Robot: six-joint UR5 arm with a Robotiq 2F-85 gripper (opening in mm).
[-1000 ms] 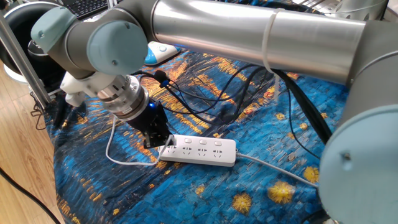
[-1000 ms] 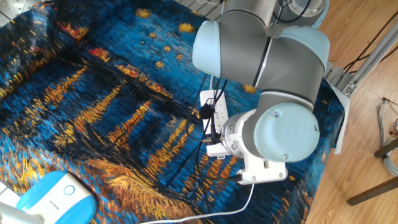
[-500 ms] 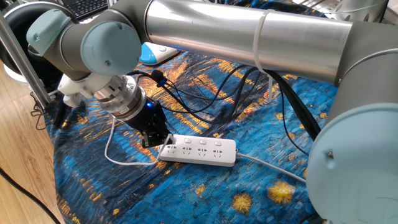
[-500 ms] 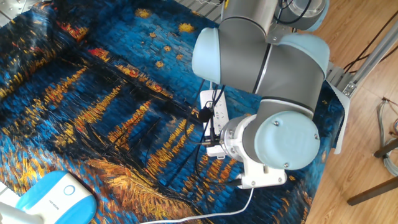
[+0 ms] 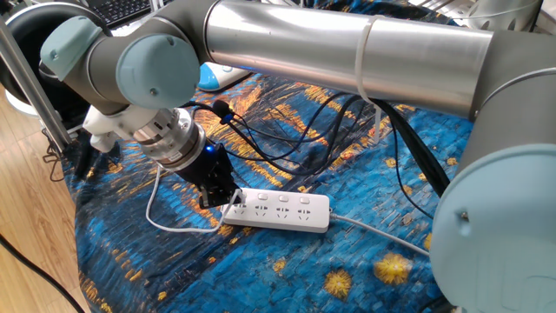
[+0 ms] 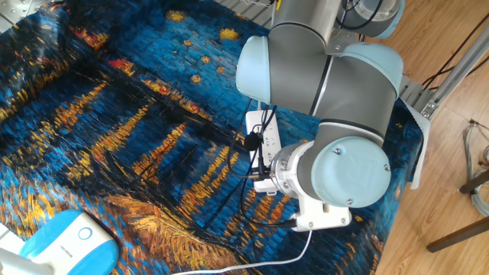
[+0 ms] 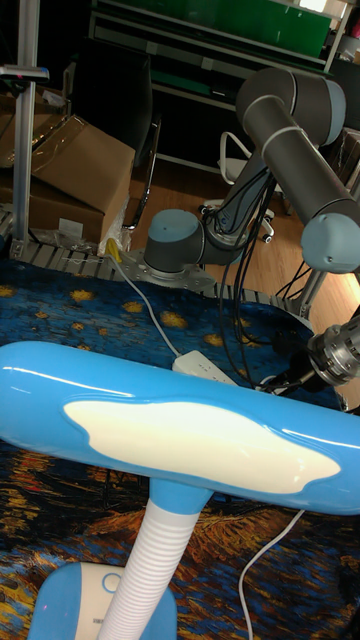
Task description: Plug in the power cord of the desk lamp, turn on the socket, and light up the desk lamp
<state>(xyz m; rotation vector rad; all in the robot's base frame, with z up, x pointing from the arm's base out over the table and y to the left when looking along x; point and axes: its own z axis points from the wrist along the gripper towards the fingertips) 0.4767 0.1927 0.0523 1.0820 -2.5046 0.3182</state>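
The socket (image 5: 280,211), a long white power strip, lies on the blue patterned cloth. My gripper (image 5: 224,195) has its black fingers at the strip's left end, shut on the small white plug (image 5: 235,206) of the power cord (image 5: 165,222). The plug sits at the end outlet; how deep it is, I cannot tell. The thin cord loops on the cloth to the left. The desk lamp shows its blue base (image 5: 217,75) at the back. In the tall view the desk lamp's head (image 7: 180,425) fills the front, with the socket (image 7: 203,367) and gripper (image 7: 297,379) behind it.
Black cables (image 5: 295,130) cross the cloth behind the strip. The strip's thicker cable (image 5: 382,236) runs off to the right. In the other fixed view my wrist (image 6: 336,172) covers only a small part of the strip (image 6: 261,130), near the table's edge. Metal rails (image 5: 30,78) stand at the left.
The arm's upper joints have shifted slightly. The gripper and the plug stay at the left end of the strip.
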